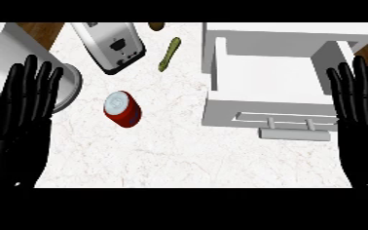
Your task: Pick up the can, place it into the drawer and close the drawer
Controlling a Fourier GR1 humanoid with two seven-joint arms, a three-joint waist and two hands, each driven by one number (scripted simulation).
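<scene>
Both our hands idle, fingers released: left hand (25,112) at 9 o'clock, right hand (352,102) at 3. Can (123,108) upright on desk (179,161), at 9 of the open drawer (269,78). Risk: round can tips if nudged.

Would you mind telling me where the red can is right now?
In the head view, the red can stands on the counter left of centre, between the left hand and the open drawer, just below the toaster.

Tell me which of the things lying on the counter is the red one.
The can, red with a silver top, between the left hand and the open drawer. The toaster is silver and black; the slim vegetable is green.
</scene>
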